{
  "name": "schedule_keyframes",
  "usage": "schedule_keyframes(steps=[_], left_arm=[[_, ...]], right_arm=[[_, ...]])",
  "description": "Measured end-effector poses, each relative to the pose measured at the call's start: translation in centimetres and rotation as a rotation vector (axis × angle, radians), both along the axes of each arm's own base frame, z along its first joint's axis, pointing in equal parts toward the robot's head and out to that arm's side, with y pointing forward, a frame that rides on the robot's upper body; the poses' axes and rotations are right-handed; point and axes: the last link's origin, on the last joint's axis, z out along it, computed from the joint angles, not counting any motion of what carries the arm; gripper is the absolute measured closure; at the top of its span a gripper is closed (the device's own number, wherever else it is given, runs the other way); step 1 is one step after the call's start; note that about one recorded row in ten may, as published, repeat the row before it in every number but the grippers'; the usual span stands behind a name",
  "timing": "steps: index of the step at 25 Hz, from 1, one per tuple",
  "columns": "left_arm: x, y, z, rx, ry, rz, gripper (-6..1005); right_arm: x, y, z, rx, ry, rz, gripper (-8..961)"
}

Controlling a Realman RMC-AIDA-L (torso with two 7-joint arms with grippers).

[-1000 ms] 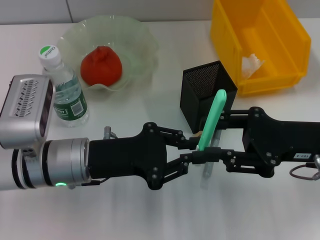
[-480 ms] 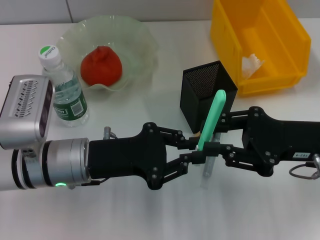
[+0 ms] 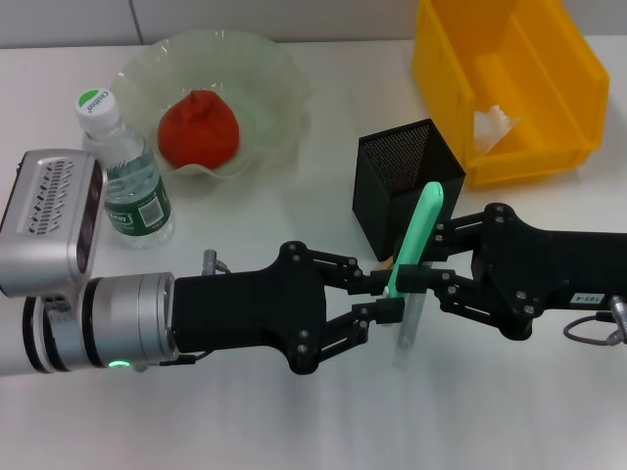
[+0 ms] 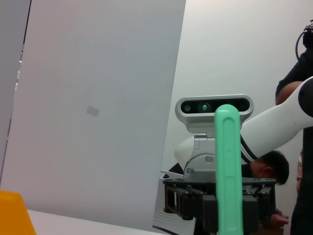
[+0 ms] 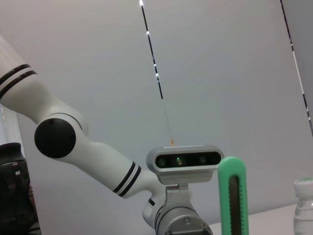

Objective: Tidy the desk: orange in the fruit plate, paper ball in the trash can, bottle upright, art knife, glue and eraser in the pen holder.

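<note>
1. the art knife is held nearly upright above the desk, its green upper end overlapping the front right corner of the pen holder in the head view.
2. the left gripper reaches in from 9 o'clock, and its fingers are closed narrowly on the lower part of the art knife.
3. the right gripper comes in from 3 o'clock; its fingers are also closed against the art knife, just beside those of the left gripper.
4. the glue is seen as a grey translucent stick below the grippers, at 6 o'clock of the pen holder; whether it lies on the desk or is gripped cannot be told.
5. a small tan patch at the foot of the pen holder, behind the knife, may be the eraser; it is too hidden to be sure.
6. the orange rests in the fruit plate, at 10 o'clock of the pen holder.
7. the bottle stands upright at 8 o'clock of the fruit plate, close beside its rim.
8. the paper ball lies inside the trash can, at 2 o'clock of the pen holder.
9. in the left wrist view the art knife is seen end-up before the right arm's camera housing; in the right wrist view the art knife is seen with the bottle at the picture's edge.
</note>
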Motion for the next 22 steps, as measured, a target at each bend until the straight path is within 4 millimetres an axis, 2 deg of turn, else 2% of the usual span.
schedule_keyframes(steps=[9,22], left_arm=[[-0.04,0.06,-0.08,-0.004,0.003,0.011,780],[-0.21,0.15,-0.06,-0.020,-0.001,0.054,771]], right_arm=[[-0.16,0.27,-0.07,-0.005,-0.006,-0.005,764],[-0.24,0.35,-0.09,-0.006,-0.006,-0.004,764]])
